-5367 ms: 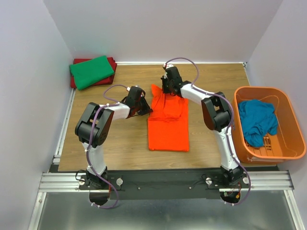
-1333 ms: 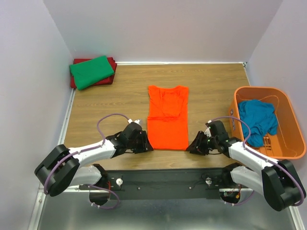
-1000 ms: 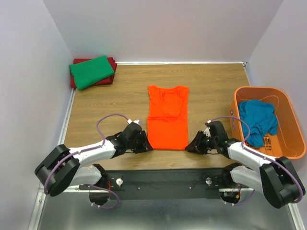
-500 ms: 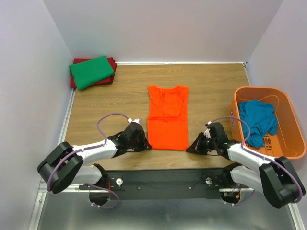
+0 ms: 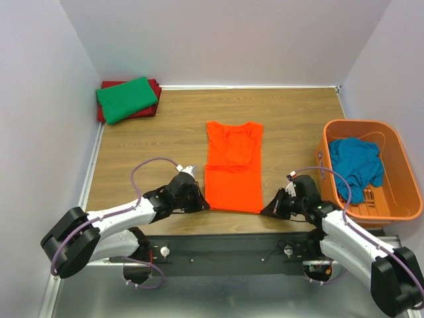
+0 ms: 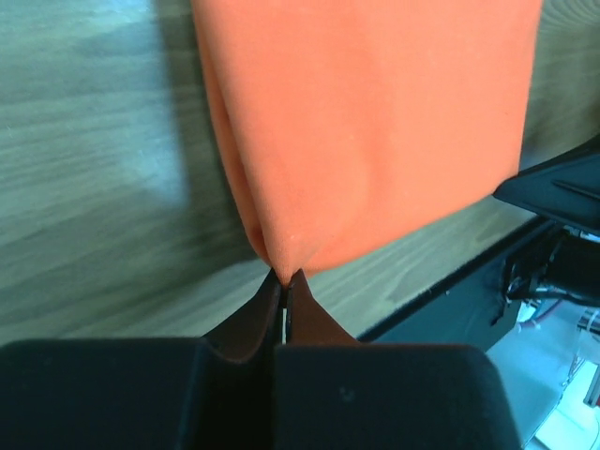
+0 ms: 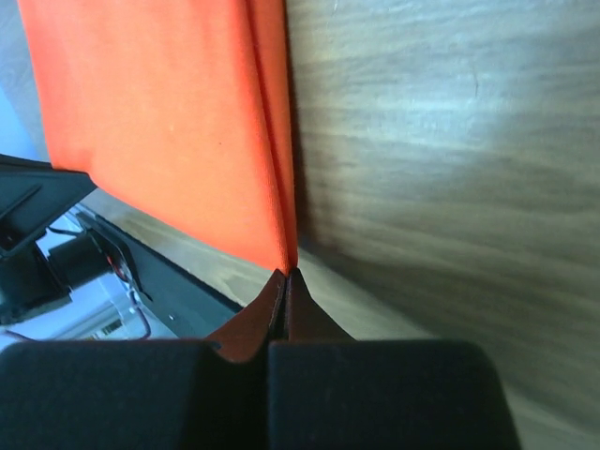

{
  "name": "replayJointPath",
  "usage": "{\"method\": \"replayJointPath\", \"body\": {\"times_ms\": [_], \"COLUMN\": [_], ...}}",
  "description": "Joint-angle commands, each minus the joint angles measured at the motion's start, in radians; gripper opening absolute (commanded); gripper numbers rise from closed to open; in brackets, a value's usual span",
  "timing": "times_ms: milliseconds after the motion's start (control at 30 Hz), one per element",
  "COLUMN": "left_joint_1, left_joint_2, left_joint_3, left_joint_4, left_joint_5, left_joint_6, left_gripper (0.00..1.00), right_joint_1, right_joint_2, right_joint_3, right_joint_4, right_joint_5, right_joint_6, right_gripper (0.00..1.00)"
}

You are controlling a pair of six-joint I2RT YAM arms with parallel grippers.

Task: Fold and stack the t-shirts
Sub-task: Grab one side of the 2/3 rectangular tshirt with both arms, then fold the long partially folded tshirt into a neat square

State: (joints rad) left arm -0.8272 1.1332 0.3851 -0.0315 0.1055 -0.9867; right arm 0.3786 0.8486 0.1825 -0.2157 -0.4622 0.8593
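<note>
Hem corners of the orange tee, narrow-folded mid-table, sit clamped in your left gripper and right gripper. Green tee over red tee, stacked far-left; teal tee waits in basket.

Wood-grain table; pale lilac walls on three sides; metal rail along left edge.

The top external camera looks steeply down from above and behind the near edge, covering the whole table. Each wrist camera sits low and very close, facing across the wood. All three views share the near hem of the orange t-shirt.
</note>
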Motion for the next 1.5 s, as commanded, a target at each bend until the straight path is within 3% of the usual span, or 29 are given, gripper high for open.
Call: {"method": "replayJointPath", "body": {"times_ms": [0, 300, 533, 733, 1133, 1467], "left_joint_1": [-0.013, -0.02, -0.016, 0.06, 0.304, 0.408], "left_joint_2": [-0.056, -0.141, -0.139, -0.078, 0.293, 0.613], "left_joint_3": [0.003, 0.044, 0.187, 0.3, 0.69, 0.929], "left_joint_4": [-0.088, -0.16, -0.268, -0.266, -0.182, -0.07], "left_joint_5": [-0.006, 0.01, 0.0, 0.045, 0.211, 0.339], "left_joint_6": [0.022, 0.026, 0.066, 0.111, 0.256, 0.198], "left_gripper": [0.0, 0.0, 0.0, 0.0, 0.0, 0.0], "right_joint_1": [0.002, 0.002, 0.002, 0.002, 0.0, -0.075], "right_joint_2": [-0.057, -0.105, -0.04, 0.055, 0.484, 0.834], "right_joint_3": [0.035, 0.121, 0.325, 0.491, 0.876, 1.172], "right_joint_4": [-0.183, -0.275, -0.359, -0.36, -0.236, -0.163], "right_joint_5": [-0.013, -0.027, 0.083, 0.195, 0.401, 0.425], "right_joint_6": [-0.062, -0.095, -0.177, -0.189, -0.276, -0.316], "right_gripper": [0.01, 0.01, 0.01, 0.01, 0.01, 0.01]}}
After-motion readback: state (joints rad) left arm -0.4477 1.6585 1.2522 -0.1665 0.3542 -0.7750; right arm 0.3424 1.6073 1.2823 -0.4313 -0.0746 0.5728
